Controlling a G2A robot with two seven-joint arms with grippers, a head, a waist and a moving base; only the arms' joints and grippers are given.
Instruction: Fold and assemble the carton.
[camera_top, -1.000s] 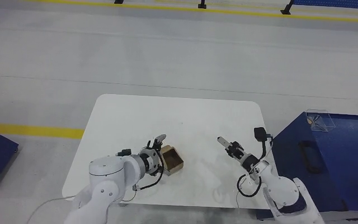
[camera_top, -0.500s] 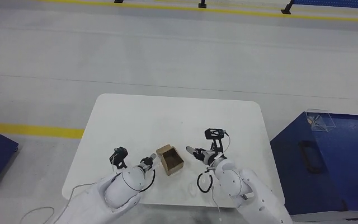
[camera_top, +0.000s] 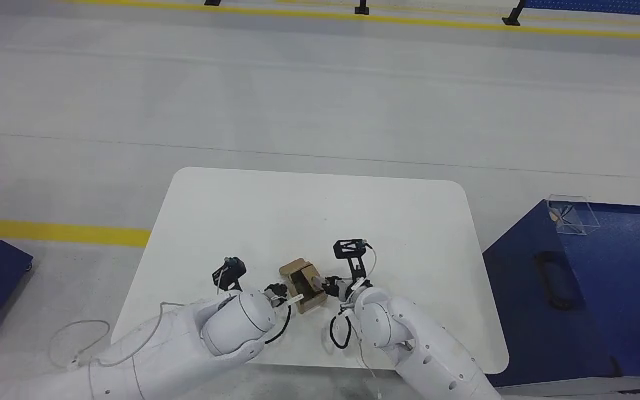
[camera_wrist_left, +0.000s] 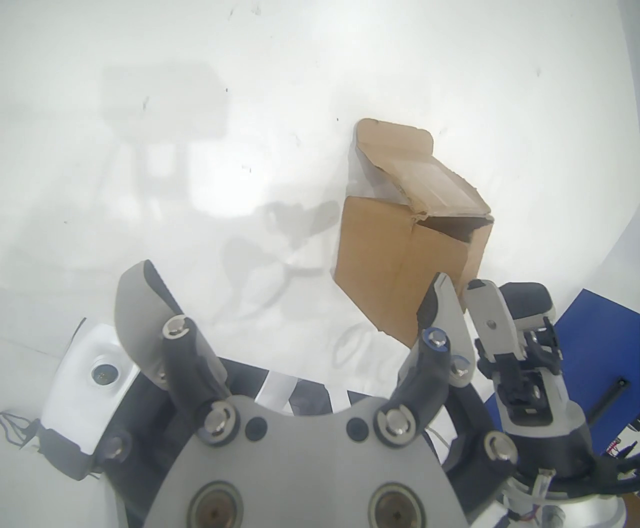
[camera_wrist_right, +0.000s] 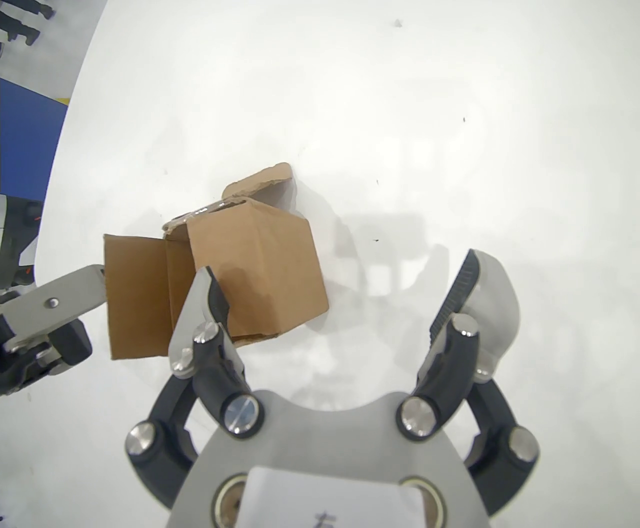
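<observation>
**Brace the carton from 2 sides before folding**

The carton (camera_top: 303, 283) sits at lower centre of the top view on the table (camera_top: 300, 205), its flaps loose and nothing visible inside. The left gripper (camera_wrist_left: 292, 300) and right gripper (camera_wrist_right: 337, 280) flank it, both spread wide and gripping nothing, with 1 finger of each close against the cardboard. Pressing inward evenly should keep the light box from skidding or twisting.

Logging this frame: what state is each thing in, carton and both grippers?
Carton: partly formed, end flaps open, resting on the table.
Left gripper: jaws open wide, holding nothing, right beside the carton.
Right gripper: jaws open wide, holding nothing, right beside the carton.
</observation>
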